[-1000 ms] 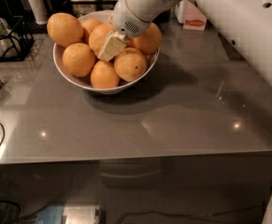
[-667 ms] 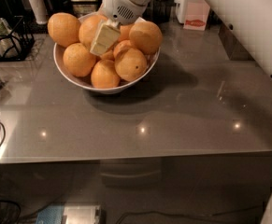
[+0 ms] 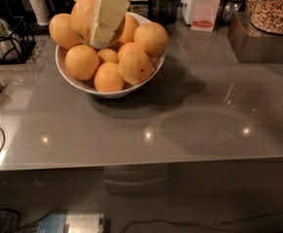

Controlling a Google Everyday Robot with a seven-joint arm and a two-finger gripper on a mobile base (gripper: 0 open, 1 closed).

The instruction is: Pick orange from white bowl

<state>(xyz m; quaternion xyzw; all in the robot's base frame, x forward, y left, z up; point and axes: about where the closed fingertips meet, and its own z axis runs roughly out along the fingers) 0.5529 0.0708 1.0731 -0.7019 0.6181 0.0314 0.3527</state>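
— Your gripper [image 3: 104, 18] has gone up since a moment ago. It was low in the pile of fruit. Now it is at the top edge of the view, and the big white arm is out of sight.

— Has it got anything?

— Yes, I think so. Its pale fingers [image 3: 111, 6] are squeezed onto the orange [image 3: 82, 11]. You can see one finger in front of the fruit, and the other is hidden behind it. The orange sits higher than the rest, over the back left of the white bowl [image 3: 156, 67].

— Which step am I on?

— The lifting part, I would say. The grab looks done, and the fruit is clear of the bowl now.

— What is under it?

— More fruit. An orange with a dark speck [image 3: 136, 66] is at the front right, and a small orange [image 3: 108, 56] is in the middle. The bowl stands on the grey table [image 3: 194, 130]. A white carton [image 3: 201, 6] and a box of nuts [image 3: 272, 11] are at the back.

— What next?

— Go straight up, slowly, and keep the squeeze firm. The fruit is round and smooth, so it could slip. Then carry it away from the bowl.
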